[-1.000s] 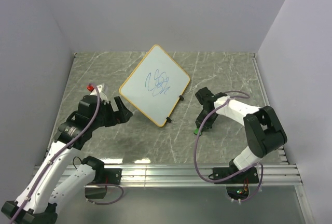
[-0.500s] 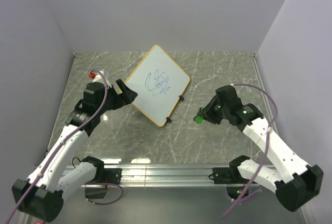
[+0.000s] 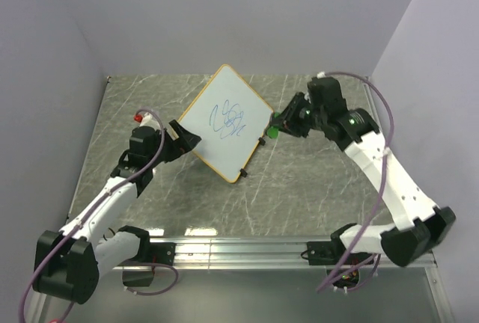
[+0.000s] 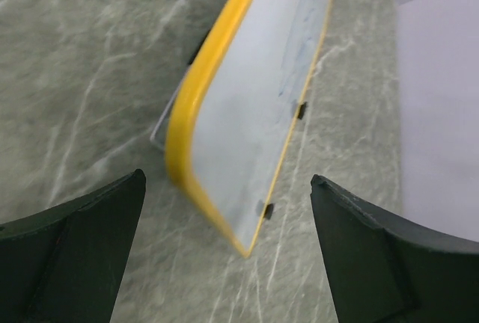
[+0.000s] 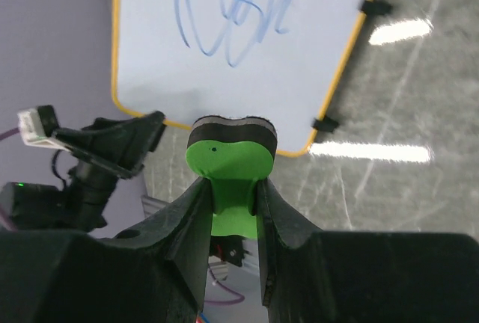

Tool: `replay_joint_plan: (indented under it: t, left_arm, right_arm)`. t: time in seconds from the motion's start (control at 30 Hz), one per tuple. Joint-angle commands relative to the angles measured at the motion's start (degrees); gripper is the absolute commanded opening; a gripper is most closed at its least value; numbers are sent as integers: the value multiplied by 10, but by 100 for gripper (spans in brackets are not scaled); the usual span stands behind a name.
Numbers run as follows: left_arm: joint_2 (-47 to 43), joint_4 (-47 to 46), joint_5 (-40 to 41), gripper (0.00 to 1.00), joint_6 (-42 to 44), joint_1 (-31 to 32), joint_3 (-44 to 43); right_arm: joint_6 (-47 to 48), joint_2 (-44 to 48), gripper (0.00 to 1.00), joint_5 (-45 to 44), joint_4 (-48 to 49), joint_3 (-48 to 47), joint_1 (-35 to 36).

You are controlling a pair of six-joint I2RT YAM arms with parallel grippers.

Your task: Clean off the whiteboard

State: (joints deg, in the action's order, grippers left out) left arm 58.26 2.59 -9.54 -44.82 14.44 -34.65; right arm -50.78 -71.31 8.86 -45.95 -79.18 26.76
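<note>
Reaching left gripper (image 4: 226, 185): I see its fingers spread wide with nothing held. The rounded left corner of the whiteboard (image 3: 213, 143) sits just ahead of the gap. I cannot tell whether they touch.
Table (image 3: 314, 181): grey-green marbled top carrying the board.
Whiteboard: lies cornerwise about mid-width, nearer the table's far edge than its near edge, with one corner pointing at the far edge.
Blue scribble (image 3: 229, 120): loops across the board's middle, unwiped.
Black clips (image 3: 262, 141): two small ones on the board's near-right edge.
Right gripper (image 5: 232, 185): fingers pinched on the green eraser (image 5: 228, 166), dark pad facing outward.
Eraser position: just beside the board's right corner, off the scribble. I cannot judge contact.
</note>
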Motion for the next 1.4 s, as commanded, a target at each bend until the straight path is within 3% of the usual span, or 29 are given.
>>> replay_joint_plan:
  t: [0.0,0.2,0.23,0.27,0.5,0.57,0.63,0.73,1.1,1.3,1.37]
  left_arm:
    - [33,-187,-76,98,-31,-5,29]
    - [118,-328,-130,89,-69,-12,46]
    - [127,-335,-132,84,-69,-13,43]
    - [141,-340,-139,71,-67,-13,35]
    - [186,-337,-160,45,-48,-13,5]
    - [202,-332,-170,34,-41,-14,-1]
    - [215,-329,-181,15,-36,-14,-4]
    - [222,-309,-181,0,-19,-14,-8]
    - [227,-280,-181,0,16,-14,12]
    - [215,-254,-178,0,32,-14,13]
    - [212,-249,-177,0,35,-15,13]
  right_arm:
    - [43,-67,0,25,13,-77,2]
    - [57,-246,0,83,16,-222,2]
    - [61,-268,0,93,17,-241,2]
    - [62,-305,0,98,21,-277,3]
    - [41,-444,0,135,60,-388,15]
    - [31,-475,0,141,76,-403,28]
    - [22,-491,0,139,93,-419,36]
    - [-1,-519,0,138,111,-438,49]
    - [-52,-606,0,84,98,-528,109]
    - [-14,-583,0,-23,14,-464,112]
    - [-9,-532,0,-61,23,-345,114]
